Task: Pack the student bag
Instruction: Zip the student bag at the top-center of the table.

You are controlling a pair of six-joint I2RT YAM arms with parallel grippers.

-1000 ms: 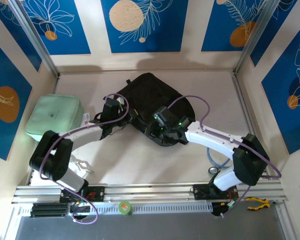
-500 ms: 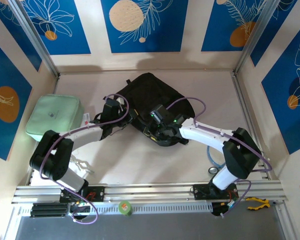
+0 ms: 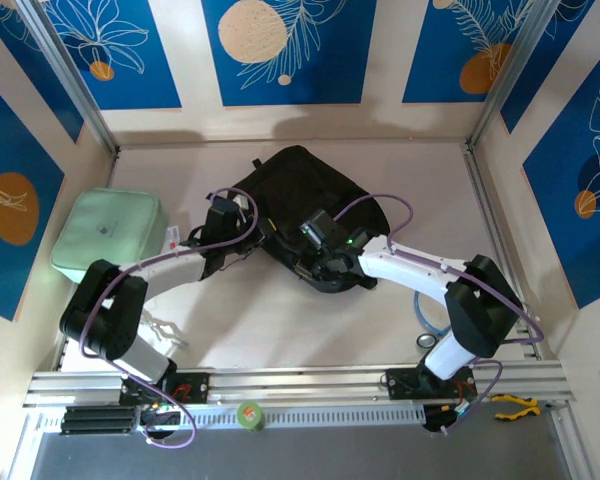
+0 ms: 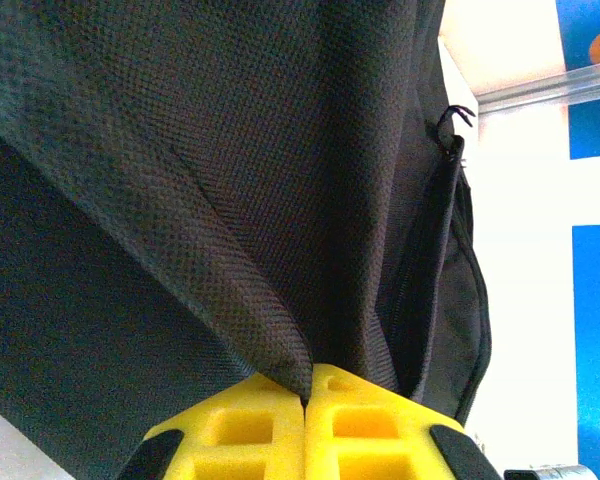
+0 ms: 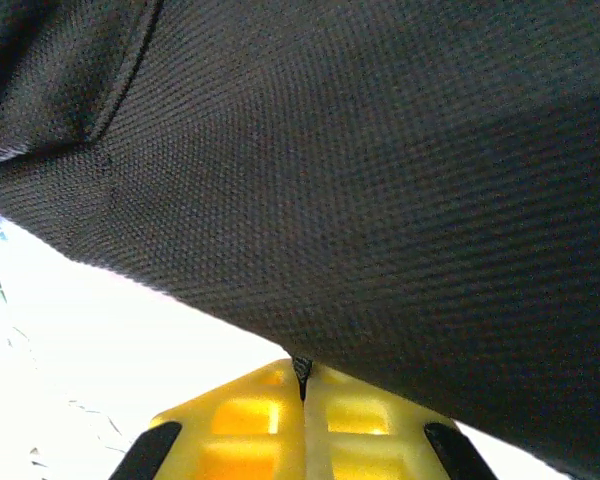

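Packing looks barely begun: the left gripper [image 4: 305,400] and right gripper [image 5: 301,378] each pinch the student bag's [image 3: 300,185] fabric, while the mint-green bag [image 3: 105,235] lies apart on the bench [image 3: 280,320].

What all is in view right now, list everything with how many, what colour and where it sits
student bag: one, black, middle of the table
mint-green bag: one, pale green, left side of the table, beside the left arm
tape roll: one, green, on the near rail between the two arm bases
hand tool: one, yellow handles, near right corner, by the right arm's base
wall panels: several, blue with pale leaf and circle prints, around the table
table: one, pale, under everything
left gripper: one, yellow fingers, shut on a fold of the student bag's fabric
right gripper: one, yellow fingers, shut on the student bag's near edge
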